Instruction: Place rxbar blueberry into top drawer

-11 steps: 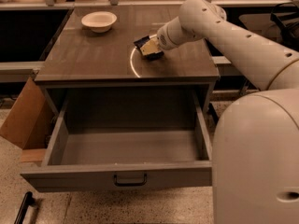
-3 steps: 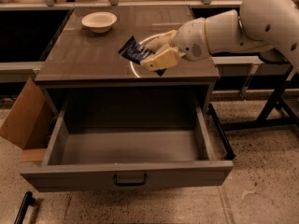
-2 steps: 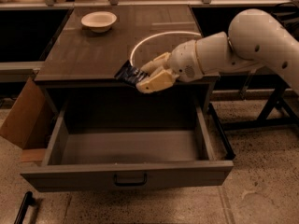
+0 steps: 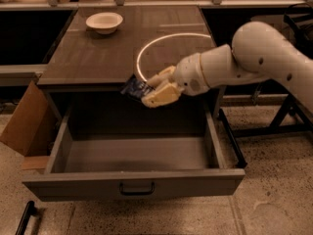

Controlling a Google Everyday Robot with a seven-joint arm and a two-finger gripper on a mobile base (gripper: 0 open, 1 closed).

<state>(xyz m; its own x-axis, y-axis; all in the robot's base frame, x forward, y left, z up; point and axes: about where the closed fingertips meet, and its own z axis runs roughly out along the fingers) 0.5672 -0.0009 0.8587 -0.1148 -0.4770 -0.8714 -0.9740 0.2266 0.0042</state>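
My gripper [image 4: 152, 88] is shut on the rxbar blueberry [image 4: 135, 87], a small dark navy wrapper with pale print. It holds the bar in the air just past the table's front edge, above the back of the open top drawer [image 4: 132, 185]. The drawer is a wide grey metal box pulled fully out, with a dark curved handle [image 4: 137, 189] on its front panel. Nothing lies inside it. My white arm reaches in from the right.
A white bowl [image 4: 104, 21] stands at the back left of the dark tabletop [image 4: 93, 58]. A bright ring of light [image 4: 166, 48] lies on the tabletop. A cardboard box [image 4: 24, 126] leans at the drawer's left. A dark metal frame [image 4: 274, 126] stands to the right.
My gripper has moved forward with the bar, from over the tabletop to past the front edge and over the open drawer.
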